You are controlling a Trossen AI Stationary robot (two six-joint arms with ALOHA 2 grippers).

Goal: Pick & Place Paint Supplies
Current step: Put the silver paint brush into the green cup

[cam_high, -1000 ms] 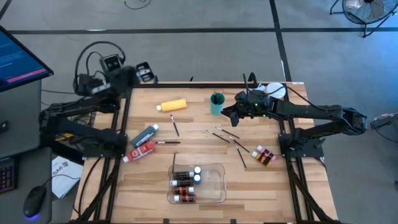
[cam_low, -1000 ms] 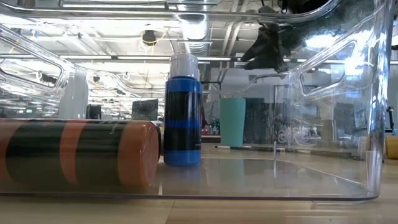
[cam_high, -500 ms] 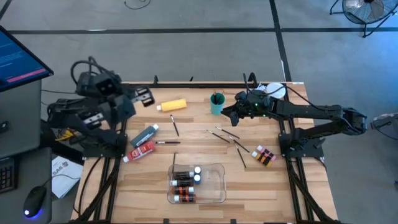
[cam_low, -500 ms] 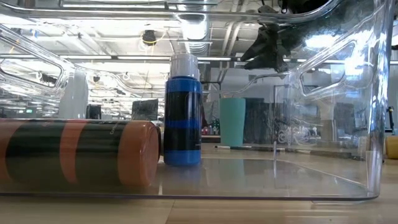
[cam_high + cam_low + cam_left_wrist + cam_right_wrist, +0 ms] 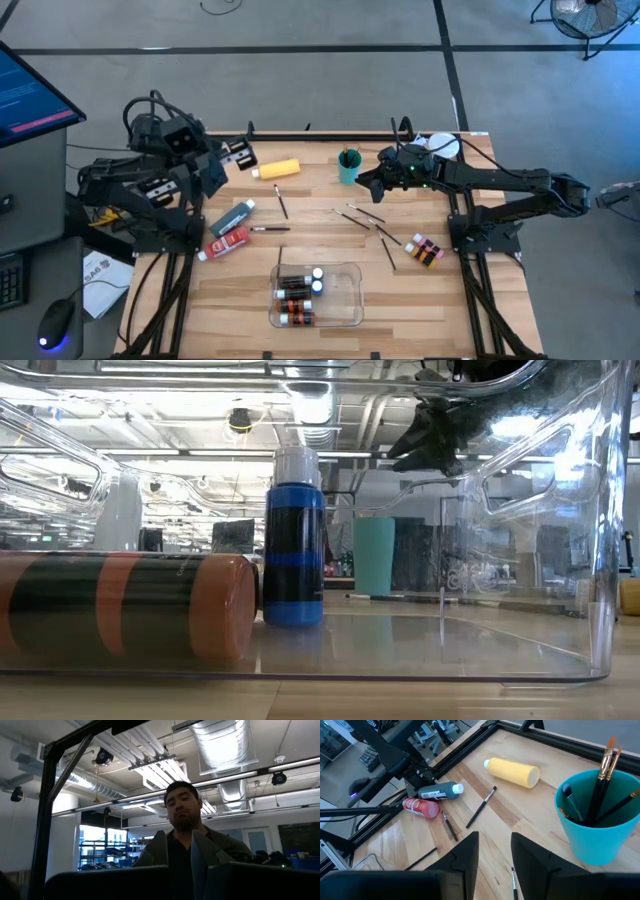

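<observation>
Hovering beside the teal cup (image 5: 348, 167), the right gripper (image 5: 366, 186) has its fingers a little apart, holding nothing.
The left gripper (image 5: 243, 155) is closed and empty high above the table's left edge.

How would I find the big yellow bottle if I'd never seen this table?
Start at the wooden table and look along its far edge, to the left of the teal cup full of brushes. The yellow bottle lies there on its side. It is the biggest yellow thing, and it is plumper than the grey tube and red tube lying nearer the left side.
</observation>
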